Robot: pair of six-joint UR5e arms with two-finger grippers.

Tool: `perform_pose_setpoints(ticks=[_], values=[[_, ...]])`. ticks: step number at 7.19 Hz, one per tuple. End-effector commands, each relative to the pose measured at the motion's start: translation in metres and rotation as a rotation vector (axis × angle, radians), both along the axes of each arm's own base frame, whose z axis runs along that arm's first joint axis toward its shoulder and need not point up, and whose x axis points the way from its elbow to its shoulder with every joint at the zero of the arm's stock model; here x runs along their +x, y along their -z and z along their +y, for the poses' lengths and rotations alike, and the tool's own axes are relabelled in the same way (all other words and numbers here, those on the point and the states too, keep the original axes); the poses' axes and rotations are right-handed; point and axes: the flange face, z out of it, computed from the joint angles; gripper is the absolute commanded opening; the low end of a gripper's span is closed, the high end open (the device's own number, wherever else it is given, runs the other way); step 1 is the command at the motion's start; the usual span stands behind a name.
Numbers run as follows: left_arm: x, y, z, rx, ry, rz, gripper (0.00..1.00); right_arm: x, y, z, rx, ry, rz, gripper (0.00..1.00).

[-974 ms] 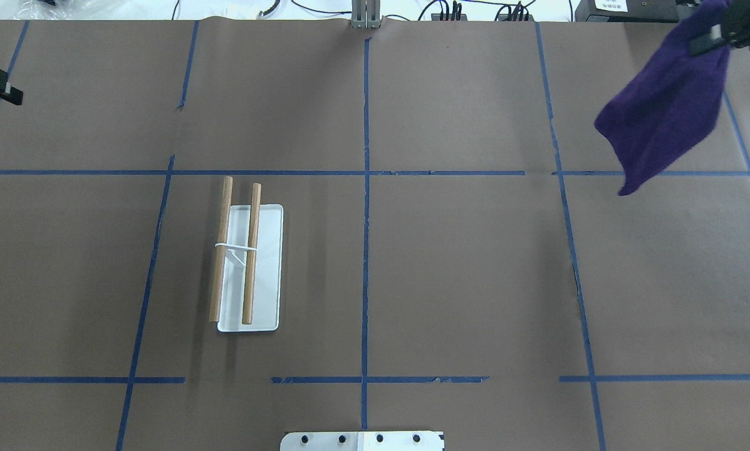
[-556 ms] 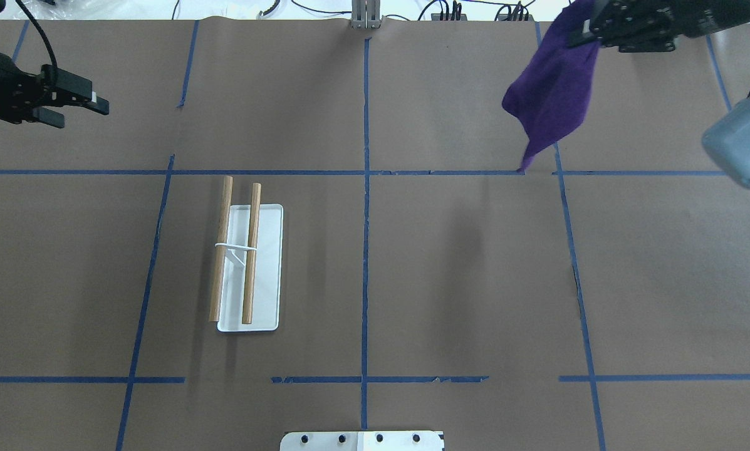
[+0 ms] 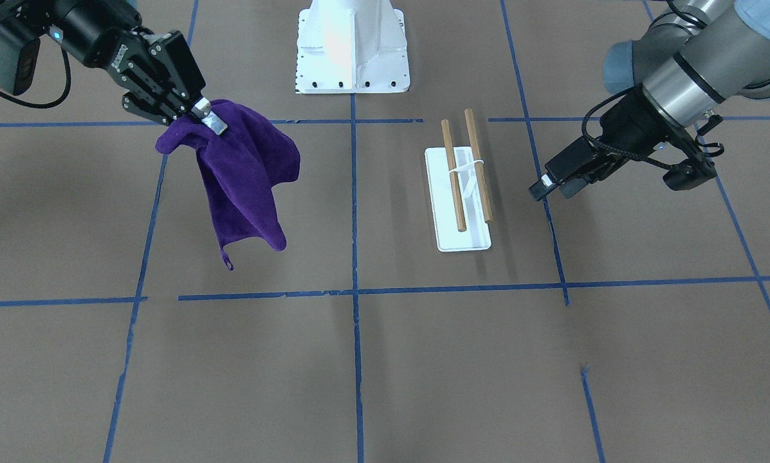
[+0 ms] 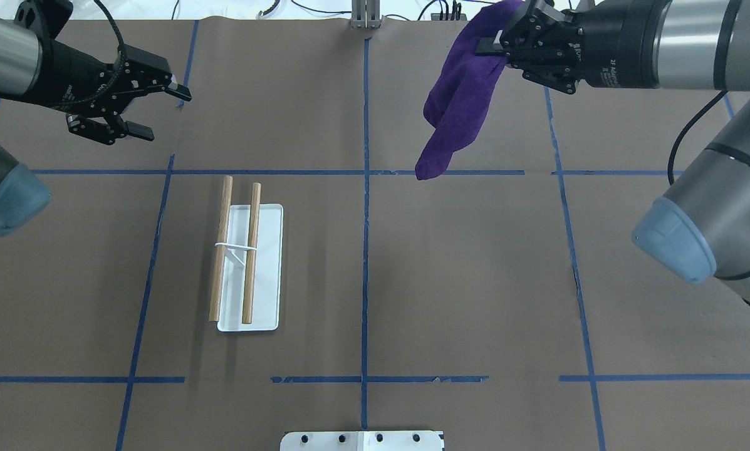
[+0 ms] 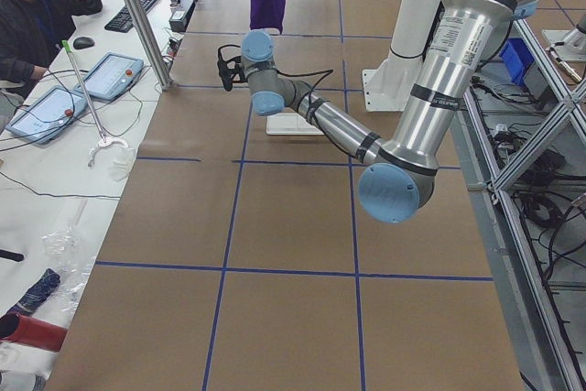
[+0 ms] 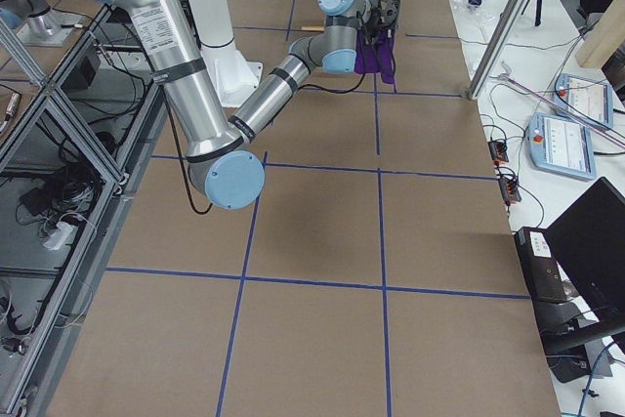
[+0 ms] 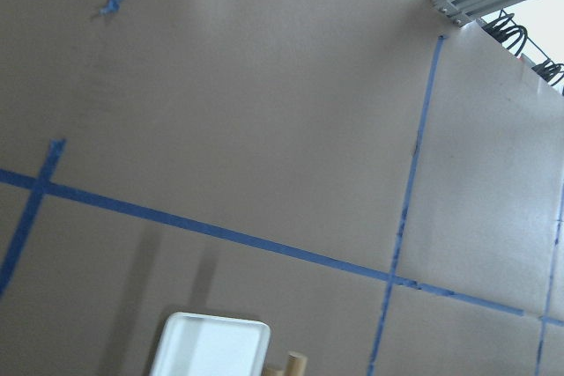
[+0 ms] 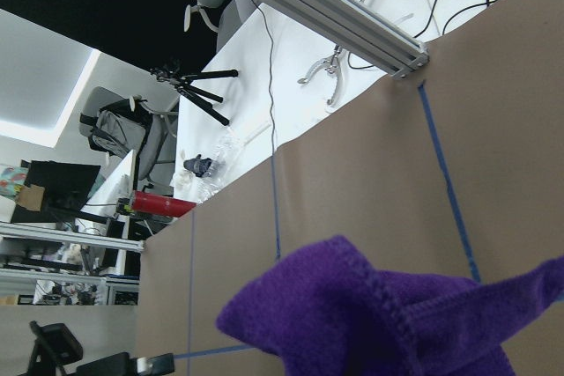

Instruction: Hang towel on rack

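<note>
Towel (image 4: 459,106) is purple and dangling in the air over the far part of the desk (image 4: 475,282), a bit to the robot's right of the centre tape line. The right fingers (image 4: 489,46) are pinching it by an upper edge, so it droops loose below. The rack (image 4: 246,263) stands on the robot's left half, well apart from the towel, both dowels (image 4: 251,250) bare. The left fingers (image 4: 140,131) are spread wide, holding nothing, up over the desk beyond the rack's far end.

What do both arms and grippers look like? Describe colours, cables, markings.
The left arm and right arm are silver-grey tubes with black bands and blue joint caps. The left gripper and right gripper are black. Black cables loop near both wrists; the right wrist bears white lettering.
</note>
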Motion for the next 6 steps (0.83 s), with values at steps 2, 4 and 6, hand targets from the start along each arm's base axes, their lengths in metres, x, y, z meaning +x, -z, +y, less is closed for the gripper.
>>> perform_pose_setpoints(ticks=[2, 4, 6], values=[[0.021, 0.038, 0.011, -0.108, -0.012, 0.112, 1.00, -0.024, 0.035, 0.048, 0.040, -0.083, -0.111, 0.00], [0.071, 0.090, 0.035, -0.184, -0.092, 0.180, 1.00, -0.041, 0.038, 0.057, 0.039, -0.109, -0.119, 0.00], [0.082, 0.107, 0.041, -0.200, -0.110, 0.202, 1.00, -0.056, 0.040, 0.070, 0.105, -0.077, -0.099, 0.00]])
